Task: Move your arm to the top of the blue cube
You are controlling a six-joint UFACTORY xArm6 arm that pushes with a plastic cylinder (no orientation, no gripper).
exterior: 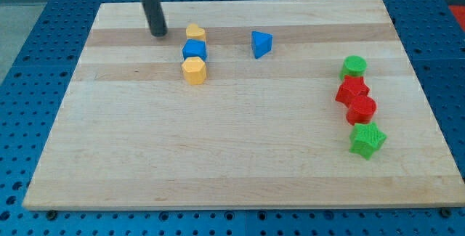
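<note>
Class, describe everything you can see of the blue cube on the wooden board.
The blue cube is a small, matte, plastic-looking block with slightly rounded edges, sitting flat on the pale wooden board near the view's top left. It is the middle of a short column: a yellow heart-shaped block sits directly above it and a yellow hexagonal block directly below, both seemingly touching it. My tip rests apart, to its upper left. A blue triangular block lies apart, to its right.

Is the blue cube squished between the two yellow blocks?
Yes. The blue cube sits in a column, the yellow heart touching above, the yellow block touching below. My tip is apart, to its upper left.
</note>
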